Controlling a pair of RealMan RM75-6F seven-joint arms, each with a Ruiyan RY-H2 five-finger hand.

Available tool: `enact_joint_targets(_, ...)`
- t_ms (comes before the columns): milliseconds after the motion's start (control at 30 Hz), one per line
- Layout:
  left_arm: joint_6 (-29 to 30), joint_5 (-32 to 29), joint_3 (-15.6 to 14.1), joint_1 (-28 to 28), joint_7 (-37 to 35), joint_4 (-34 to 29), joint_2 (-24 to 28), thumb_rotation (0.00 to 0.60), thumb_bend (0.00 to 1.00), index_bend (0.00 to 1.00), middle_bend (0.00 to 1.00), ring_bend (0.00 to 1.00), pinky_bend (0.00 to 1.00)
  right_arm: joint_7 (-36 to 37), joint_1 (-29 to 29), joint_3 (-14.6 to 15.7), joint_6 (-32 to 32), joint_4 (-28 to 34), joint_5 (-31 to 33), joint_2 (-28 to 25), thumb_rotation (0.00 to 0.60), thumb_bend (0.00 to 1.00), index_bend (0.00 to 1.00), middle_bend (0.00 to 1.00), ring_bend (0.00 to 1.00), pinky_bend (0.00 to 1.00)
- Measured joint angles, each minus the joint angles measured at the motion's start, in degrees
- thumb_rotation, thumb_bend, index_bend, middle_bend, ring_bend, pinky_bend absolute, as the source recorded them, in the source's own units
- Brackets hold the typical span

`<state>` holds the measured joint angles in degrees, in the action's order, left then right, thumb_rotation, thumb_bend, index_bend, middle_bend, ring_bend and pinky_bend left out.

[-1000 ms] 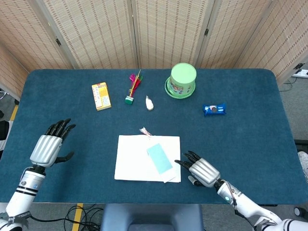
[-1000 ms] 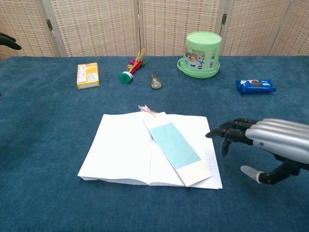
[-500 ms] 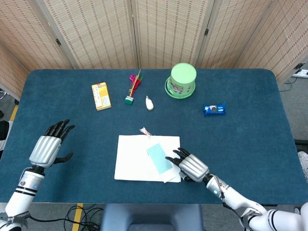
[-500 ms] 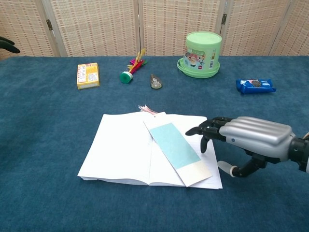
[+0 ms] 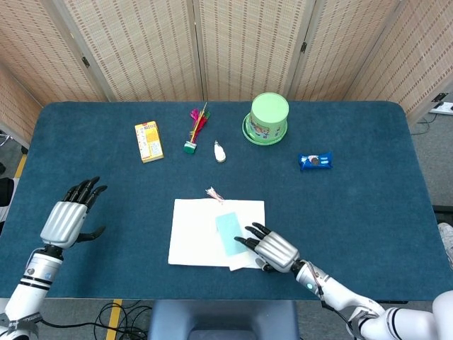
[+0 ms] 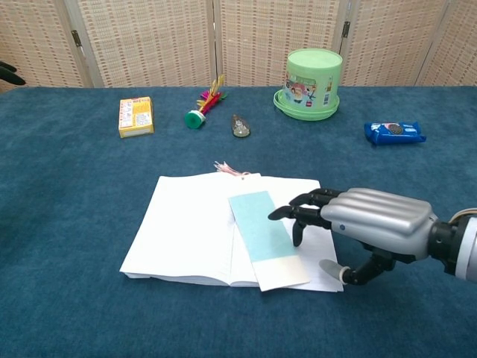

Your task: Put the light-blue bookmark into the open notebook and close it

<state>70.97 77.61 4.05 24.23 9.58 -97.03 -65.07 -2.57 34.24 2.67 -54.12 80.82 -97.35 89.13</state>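
The right hand [image 6: 365,224] is low and right of the middle in the chest view. It hangs over the right page of the open notebook [image 6: 194,227]. Its dark fingers [image 6: 302,205] are spread a little and reach toward the left, and it holds nothing. The fingertips are right by the edge of the light-blue bookmark [image 6: 262,237]; I cannot tell if they touch it. The thumb [image 6: 335,270] points down near the bottom right corner of the page.

The bookmark lies flat on the notebook, close to the middle fold and a bit on the right page. It is tilted, with its top toward the upper left. Its bottom end is pale and sticks out a little past the lower edge of the notebook. A small pink tassel [image 6: 226,169] lies at the top edge of the notebook. The notebook lies open and flat on the blue table [image 6: 67,224], in the lower middle of the frame.

The left hand [image 5: 67,218] is at the lower left of the head view, well apart from the notebook. Its fingers are open and apart, and it holds nothing.

Along the top of the table, from left to right, are a yellow box [image 6: 136,116], a shuttlecock with colored feathers [image 6: 203,106], a small grey thing [image 6: 240,126], a green tub [image 6: 313,74] and a blue snack pack [image 6: 393,132].
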Motion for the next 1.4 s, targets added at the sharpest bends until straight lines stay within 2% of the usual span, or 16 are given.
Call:
enact_joint_targets(500,-0.34,-0.05,0.27,-0.93,-0.95,0.34,0.92,0.600,0.27,0.14,0.03,0.04,0.15,-0.77,2.75,-0.50,-0.35,1.01,-0.70,2.56,0.600,0.46,0.00,0.29,0.00,0.01)
enact_joint_targets(533,-0.38,-0.03,0.30,-0.98,-1.03,0.34,0.96,0.600,0.27,0.14,0.03,0.04,0.15,-0.85,2.82,-0.34,-0.87,1.22,-1.20,2.56,0.600,0.45,0.00,0.27,0.00,0.01)
enact_joint_targets(700,-0.68,0.20,0.38,-1.00,-1.05,0.17,0.94,0.600,0.27,0.14,0.03,0.04,0.15,-1.93,3.47,0.22,-1.30,1.46,-2.17,3.31,0.600,0.24,0.00,0.08,0.00,0.00)
enact_joint_targets(833,-0.87,0.33,0.39,-1.01,-0.77,-0.11,1.11,0.600,0.27,0.14,0.03,0.04,0.15,-3.67,4.66,-0.40,0.50,0.91,-1.46,4.56,0.600,0.15,0.00,0.00,0.00,0.00)
enact_joint_targets(1033,-0.98,0.10,0.51,-1.28,-1.00,-0.03,1.25,0.600,0.27,0.13,0.03,0.04,0.15,-5.82,6.78,-2.20,3.63,-0.41,1.28,6.80,0.600,0.14,0.00,0.00,0.00,0.00)
enact_joint_targets(1400,-1.56,-0.23,0.60,-1.55,-1.78,1.04,1.10,0.600,0.27,0.13,0.03,0.04,0.15,-6.60,9.61,-4.21,5.64,-3.07,3.52,9.92,0.600,0.14,0.00,0.00,0.00,0.00)
